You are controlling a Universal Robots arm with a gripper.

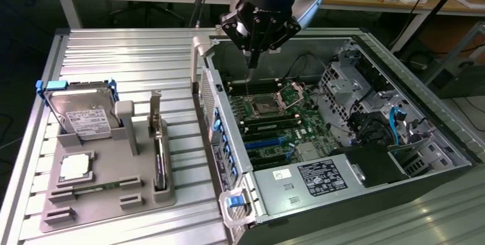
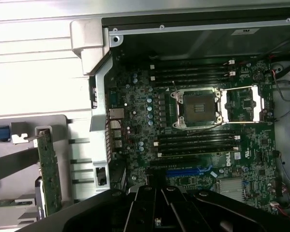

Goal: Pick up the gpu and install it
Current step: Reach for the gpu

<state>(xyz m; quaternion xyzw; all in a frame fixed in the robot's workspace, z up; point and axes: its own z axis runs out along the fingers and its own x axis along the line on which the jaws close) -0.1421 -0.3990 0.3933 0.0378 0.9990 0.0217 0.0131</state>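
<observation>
The gpu is a thin card standing on its long edge in a slot of the grey holder tray, at the exterior view's left of the case. In the wrist view the gpu shows its green board edge-on. My gripper hangs over the far end of the open computer case, fingers shut to a narrow tip with nothing in them, well away from the gpu. In the wrist view the gripper sits above the motherboard near the blue slot.
The tray also holds a silver hard drive in a blue frame, a square processor chip and a narrow memory stick. Inside the case are the open processor socket, drive cages and a power supply.
</observation>
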